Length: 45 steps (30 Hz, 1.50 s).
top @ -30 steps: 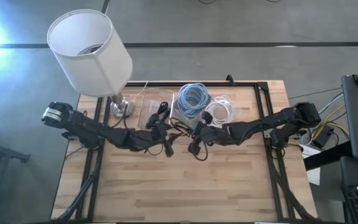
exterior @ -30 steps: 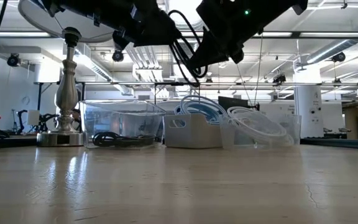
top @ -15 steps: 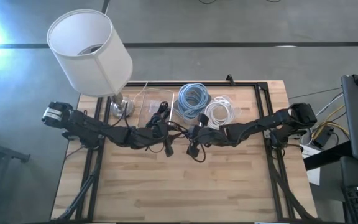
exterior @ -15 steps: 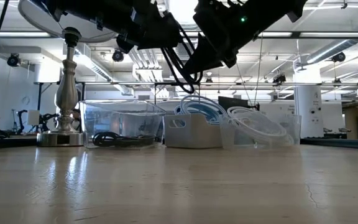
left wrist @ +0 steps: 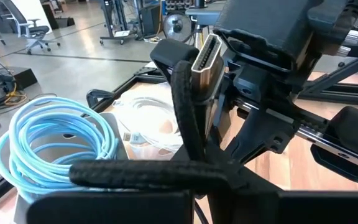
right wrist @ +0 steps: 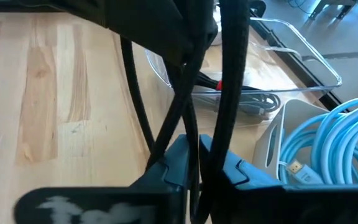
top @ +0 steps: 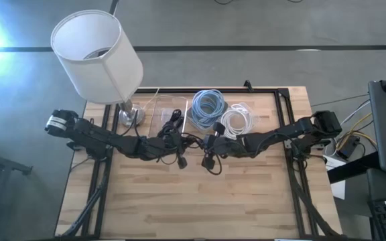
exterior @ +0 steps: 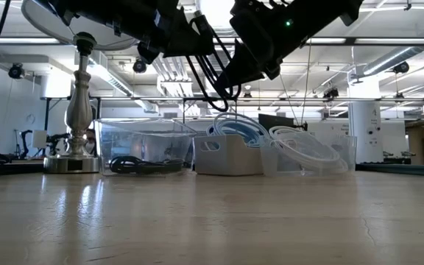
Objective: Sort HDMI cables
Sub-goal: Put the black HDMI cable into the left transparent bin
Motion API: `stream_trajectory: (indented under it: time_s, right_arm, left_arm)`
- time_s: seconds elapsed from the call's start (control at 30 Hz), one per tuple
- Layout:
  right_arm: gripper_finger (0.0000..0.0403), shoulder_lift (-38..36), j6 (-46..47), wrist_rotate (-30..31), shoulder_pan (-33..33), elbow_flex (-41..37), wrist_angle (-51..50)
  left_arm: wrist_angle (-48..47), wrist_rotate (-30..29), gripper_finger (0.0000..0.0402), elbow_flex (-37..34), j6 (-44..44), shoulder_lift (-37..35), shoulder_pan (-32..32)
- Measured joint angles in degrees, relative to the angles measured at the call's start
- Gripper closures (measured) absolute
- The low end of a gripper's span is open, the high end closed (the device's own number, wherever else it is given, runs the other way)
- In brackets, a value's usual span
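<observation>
A thin black HDMI cable bundle (top: 194,140) hangs in the air between my two grippers, high above the table; its loops (exterior: 213,77) dangle in the low view. My left gripper (top: 183,143) is shut on it from the left. My right gripper (top: 206,144) is shut on it from the right. At the far side, a clear tub (top: 158,107) holds another black cable (top: 173,118). A pale bin holds a light blue coil (top: 208,107). A white coil (top: 236,121) lies in a clear tub. My left gripper holds a black strand of the bundle (left wrist: 135,173) that lies across its fingers; the strand bends up to a silver HDMI plug (left wrist: 205,57). The bundle is clear of the table. The pads themselves are hidden by the cable and the gripper body. My right gripper pinches several black strands (right wrist: 196,158) between its two fingers (right wrist: 232,171), with the strands running along them. The cable is lifted clear of the table, and its loops hang below both grippers.
A lamp with a white shade (top: 97,55) stands on a metal base (top: 131,117) at the far left, beside the tubs. The near half of the wooden table (top: 200,201) shows bare boards. A black frame runs along the table's far edge (top: 260,89).
The two grippers have stayed about as far apart, the right one sinking a little. The black bundle has gone with it and now reaches the left gripper, which has taken hold of a strand. The cable stays lifted clear.
</observation>
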Motion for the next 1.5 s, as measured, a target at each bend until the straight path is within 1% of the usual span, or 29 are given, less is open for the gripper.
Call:
stream_trajectory:
  time_s: [0.2, 0.27, 0.37, 0.5, 0.6, 0.7, 0.83, 0.93, 1.0, 1.1, 1.2, 1.27, 1.3, 1.4, 1.5]
  right_arm:
    - [0.0319, 0.0, -0.9, 0.1, 0.0, 0.1, 0.0]
    - [0.0303, 0.0, -1.0, 0.2, 0.0, 0.1, 0.0]
    - [0.0285, 0.0, -2.6, 0.2, 0.0, 0.3, -0.2]
    - [0.0268, -1.1, -5.1, 0.2, 0.0, 0.5, -1.1]
    - [0.0261, -2.7, -5.1, 0.2, 0.0, 1.6, -3.9]
    - [0.0257, -3.8, -3.1, 0.0, 0.0, 3.2, -9.3]
    - [0.0259, -4.3, 0.8, -0.2, 0.1, 5.5, -17.7]
    - [0.0263, -4.4, 3.7, -0.1, 0.0, 7.3, -23.1]
    - [0.0266, -4.4, 4.9, -0.1, 0.0, 7.9, -25.1]
    - [0.0269, -4.3, 6.6, -0.1, 0.0, 8.0, -25.5]
    - [0.0271, -4.3, 7.0, -0.1, 0.0, 7.7, -25.6]
    - [0.027, -4.3, 7.1, -0.1, 0.0, 7.2, -25.5]
    - [0.0269, -4.3, 7.1, -0.1, 0.0, 6.9, -25.6]
    - [0.0265, -4.3, 7.2, 0.0, 0.0, 6.3, -25.4]
    - [0.0262, -4.3, 7.2, 0.0, 0.0, 5.7, -25.4]
  left_arm:
    - [0.0, 0.7, 0.0363, 0.0, -0.2, 0.0, 0.0]
    - [0.0, 0.7, 0.0366, 0.0, -0.2, 0.0, 0.0]
    - [-0.3, 0.8, 0.0382, 0.0, -0.3, 0.0, 0.0]
    - [-1.1, 0.9, 0.0383, 0.0, -0.4, 0.0, 0.0]
    - [-2.2, 0.6, 0.0379, 0.0, -0.4, -0.1, 0.0]
    - [-2.4, 0.1, 0.0371, 0.0, -0.4, -0.1, 0.0]
    - [-2.9, -1.3, 0.0383, 0.1, -0.3, -0.5, 0.0]
    - [-4.0, -2.3, 0.0383, 1.3, -1.6, -1.9, 0.1]
    - [-8.1, -2.3, 0.0383, 3.1, -5.5, -3.2, 0.5]
    - [-20.8, -3.7, 0.0373, 7.0, -13.3, -5.0, 1.1]
    - [-34.7, -9.7, 0.0368, 10.8, -19.0, -5.4, 1.6]
    - [-42.5, -13.8, 0.0375, 13.0, -22.6, -5.4, 2.3]
    - [-45.7, -14.9, 0.038, 13.8, -24.7, -5.4, 2.9]
    - [-52.6, -14.7, 0.039, 15.5, -30.8, -5.5, 5.1]
    - [-55.0, -14.4, 0.0386, 15.6, -33.2, -5.3, 7.9]
